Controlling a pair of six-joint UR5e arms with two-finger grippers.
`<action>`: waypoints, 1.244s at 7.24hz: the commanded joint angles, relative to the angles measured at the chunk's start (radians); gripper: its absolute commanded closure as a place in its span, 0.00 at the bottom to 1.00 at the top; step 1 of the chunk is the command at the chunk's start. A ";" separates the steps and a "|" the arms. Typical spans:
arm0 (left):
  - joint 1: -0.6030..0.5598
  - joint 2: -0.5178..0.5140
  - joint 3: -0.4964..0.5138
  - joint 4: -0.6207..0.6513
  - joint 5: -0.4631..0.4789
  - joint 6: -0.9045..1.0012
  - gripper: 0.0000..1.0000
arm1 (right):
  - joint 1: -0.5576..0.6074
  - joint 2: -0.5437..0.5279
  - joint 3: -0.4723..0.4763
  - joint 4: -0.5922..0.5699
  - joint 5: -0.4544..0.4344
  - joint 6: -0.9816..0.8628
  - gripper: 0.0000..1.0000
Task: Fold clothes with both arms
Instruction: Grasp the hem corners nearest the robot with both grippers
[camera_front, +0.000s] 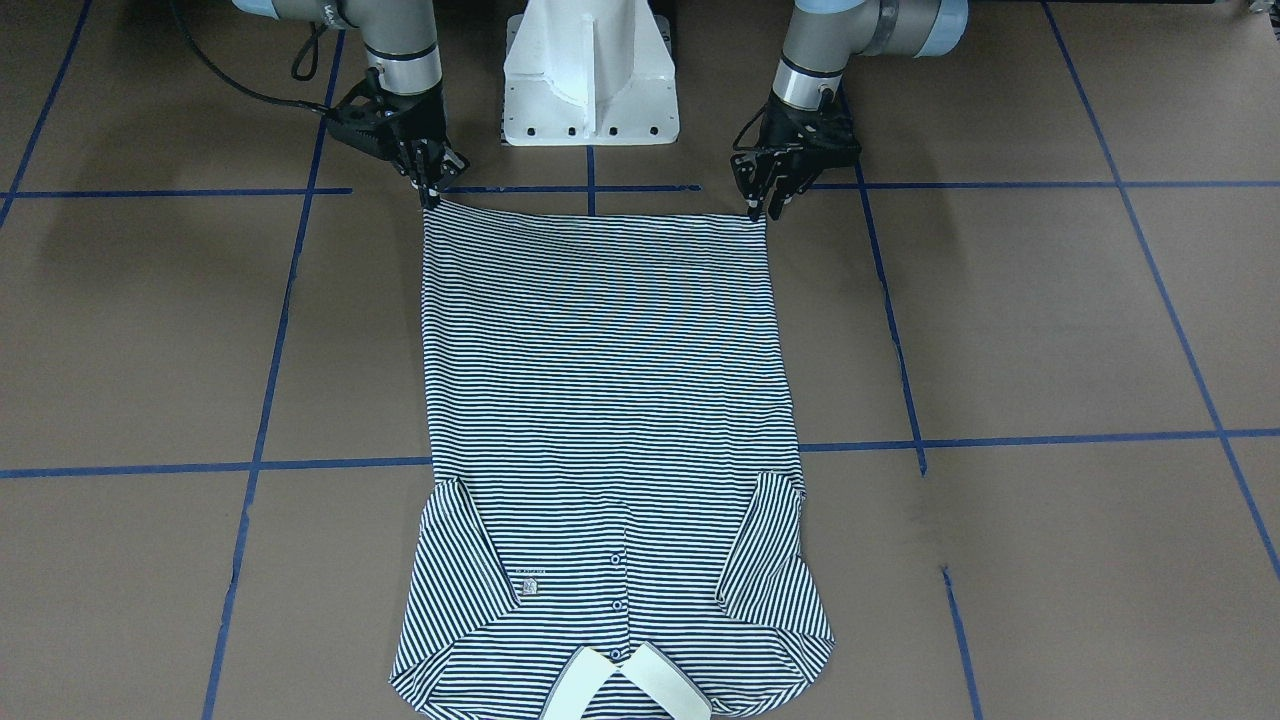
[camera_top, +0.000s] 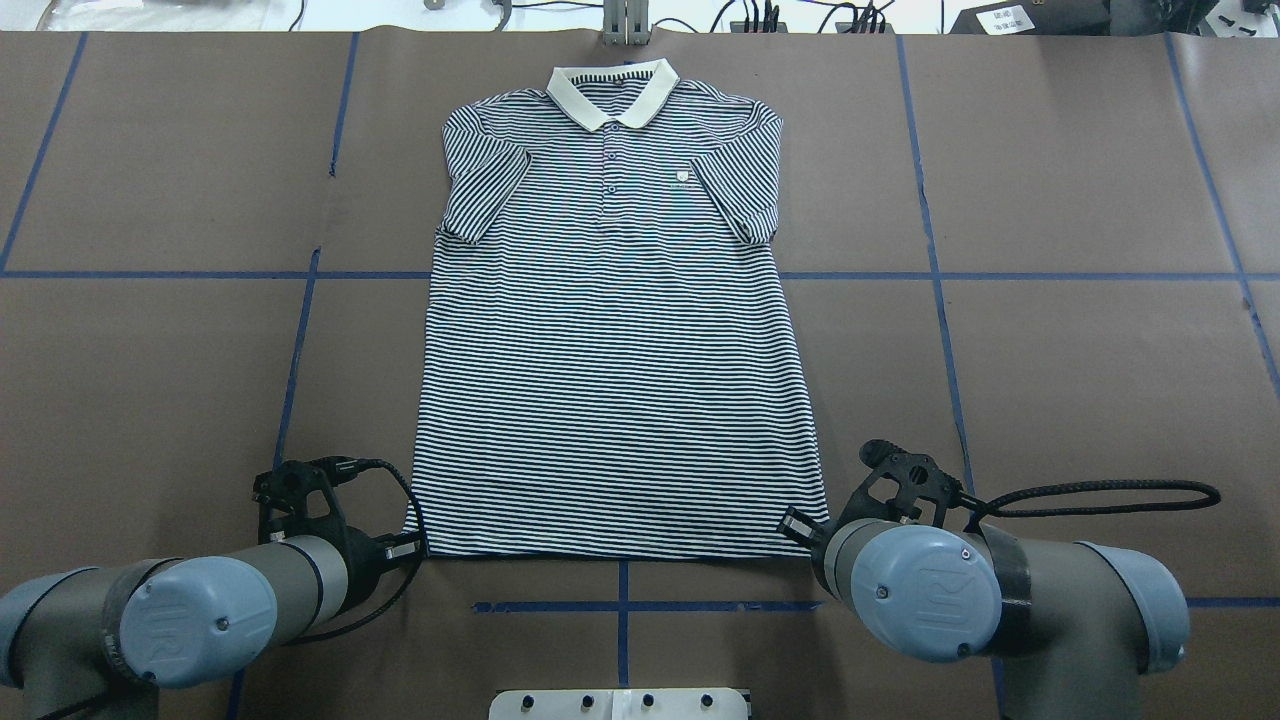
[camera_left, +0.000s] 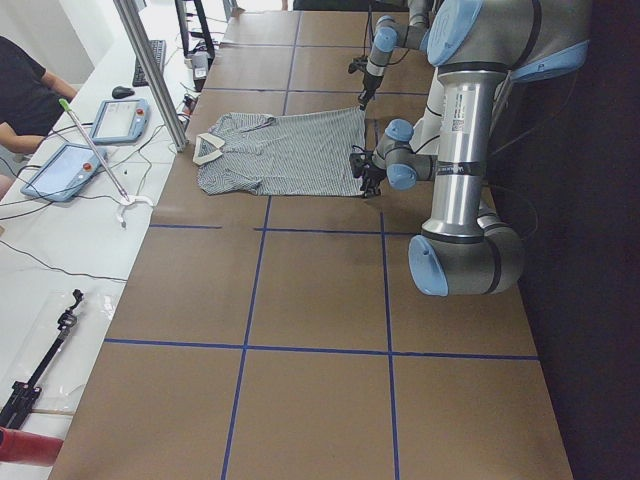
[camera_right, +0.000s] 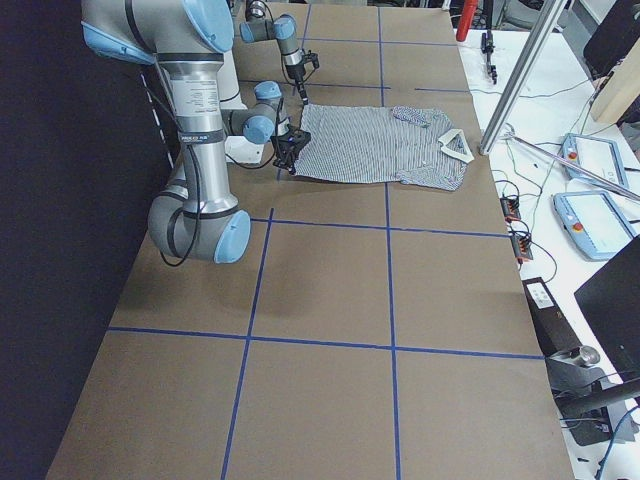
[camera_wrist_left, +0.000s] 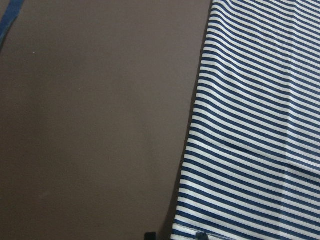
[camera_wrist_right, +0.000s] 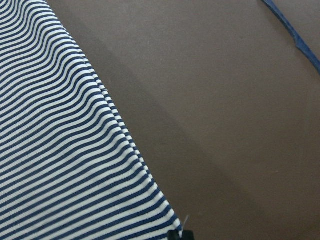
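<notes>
The striped polo shirt lies flat and face up on the brown table, its cream collar at the far edge and its hem towards me; it also shows in the front view. My left gripper is low at the hem's left corner. In the left wrist view its fingertips stand slightly apart, with the hem corner between them. My right gripper is at the hem's right corner. In the right wrist view it is pinched on that corner.
The white pedestal base stands between the arms, just behind the hem. Blue tape lines cross the table. A black cable loops out from the right wrist. Tablets and a seated person are beyond the far table edge.
</notes>
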 joint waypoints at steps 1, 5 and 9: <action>0.001 -0.002 0.003 0.000 0.000 0.001 0.68 | 0.000 0.001 -0.001 0.000 0.001 -0.001 1.00; 0.001 -0.023 0.009 0.000 0.000 0.001 1.00 | 0.000 0.001 -0.001 0.000 0.001 -0.001 1.00; -0.010 -0.040 -0.059 0.003 -0.006 -0.001 1.00 | 0.002 -0.003 0.018 0.000 0.002 -0.002 1.00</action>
